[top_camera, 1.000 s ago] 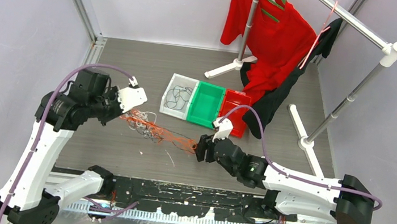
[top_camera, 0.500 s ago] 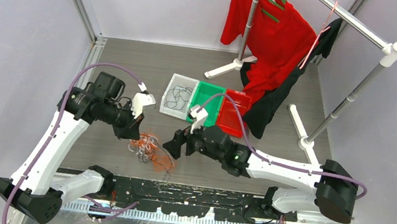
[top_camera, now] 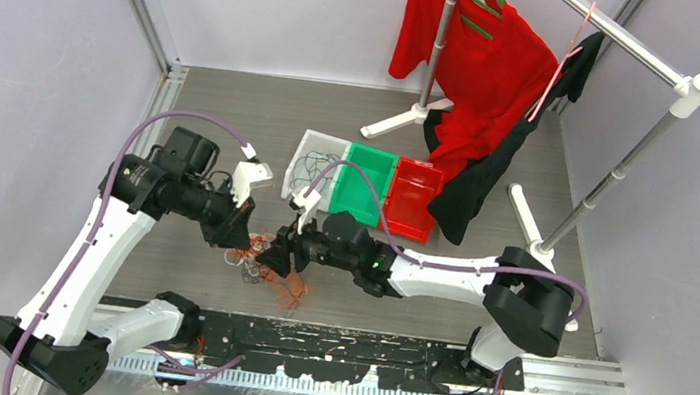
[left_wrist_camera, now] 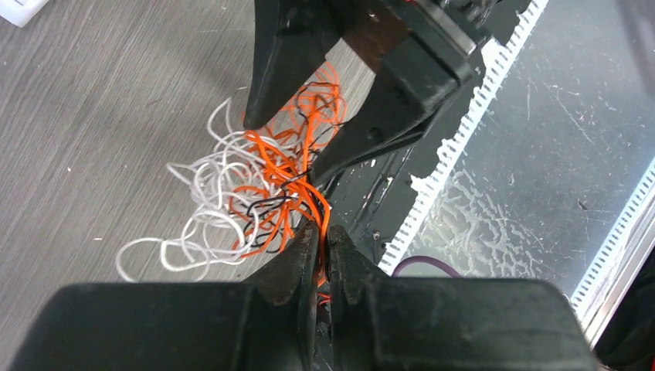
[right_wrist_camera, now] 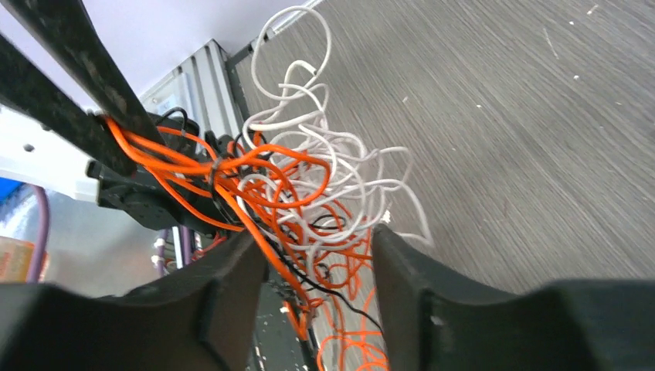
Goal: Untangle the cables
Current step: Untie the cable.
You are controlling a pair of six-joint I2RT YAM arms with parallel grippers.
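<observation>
On the left we see the left gripper (top_camera: 238, 238) well above the grey table (top_camera: 216, 111). Its two fingers are squeezed nearly together, and they pinch some orange strands of the cables (top_camera: 268, 270). The cables sit in one orange, white and black bunch between the two grippers, near the table's front edge. Just to the right, the right gripper (top_camera: 275, 257) has its fingers wide apart, one on each side of the bunch. Farther right, a white bin (top_camera: 302, 154), a green bin (top_camera: 368, 186) and a red bin (top_camera: 413, 201) stand in a row.
</observation>
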